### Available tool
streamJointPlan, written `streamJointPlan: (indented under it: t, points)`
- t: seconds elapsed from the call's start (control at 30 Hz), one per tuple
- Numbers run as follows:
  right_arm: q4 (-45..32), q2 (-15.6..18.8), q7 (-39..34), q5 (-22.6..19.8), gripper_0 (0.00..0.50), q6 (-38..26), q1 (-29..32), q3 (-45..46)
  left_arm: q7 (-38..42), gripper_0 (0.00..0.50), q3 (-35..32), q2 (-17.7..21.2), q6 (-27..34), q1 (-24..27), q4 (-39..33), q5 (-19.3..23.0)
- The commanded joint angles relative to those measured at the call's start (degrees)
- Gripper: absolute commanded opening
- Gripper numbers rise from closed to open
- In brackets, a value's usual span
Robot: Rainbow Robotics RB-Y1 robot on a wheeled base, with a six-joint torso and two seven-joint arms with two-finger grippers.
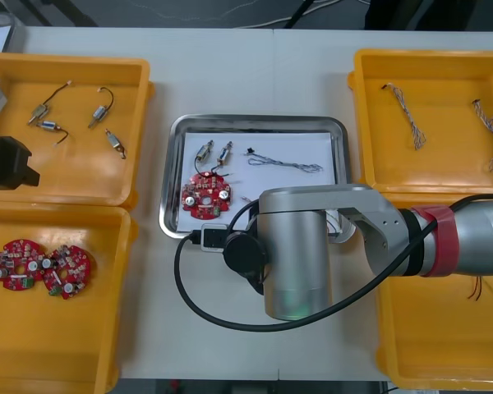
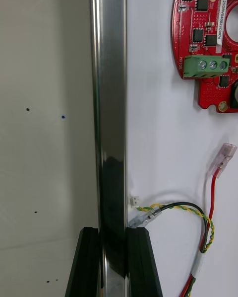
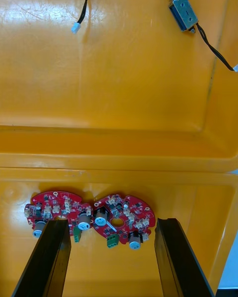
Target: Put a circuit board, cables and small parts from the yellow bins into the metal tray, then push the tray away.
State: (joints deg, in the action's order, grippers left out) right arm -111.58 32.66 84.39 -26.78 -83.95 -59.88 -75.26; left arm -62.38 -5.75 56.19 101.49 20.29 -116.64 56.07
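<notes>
Light bench. The right hand clamps the near rim of the metal tray; the left hand hovers open above yellow bins. A skewed push might twist the tray loose.

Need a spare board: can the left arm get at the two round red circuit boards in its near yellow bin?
Probably yes. The left gripper is open, and the two round red circuit boards lie side by side in the yellow bin, the right one framed between its fingers, with nothing over them.
</notes>
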Motion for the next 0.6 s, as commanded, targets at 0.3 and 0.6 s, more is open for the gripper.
streamJointPlan:
  t: [0.3, 0.6]
  points:
    - [3.0, 1.3, 4.1, 1.2, 0.0, 4.3, -5.5, 0.0, -4.7, 0.5, -1.8, 2.6, -0.2, -1.0, -1.5, -0.3]
    - [7.0, 1.1, 5.4, 1.2, 0.0, 7.8, -7.4, 0.0, -4.7, 0.5, -1.8, 2.6, -0.2, -1.0, -1.5, -0.3]
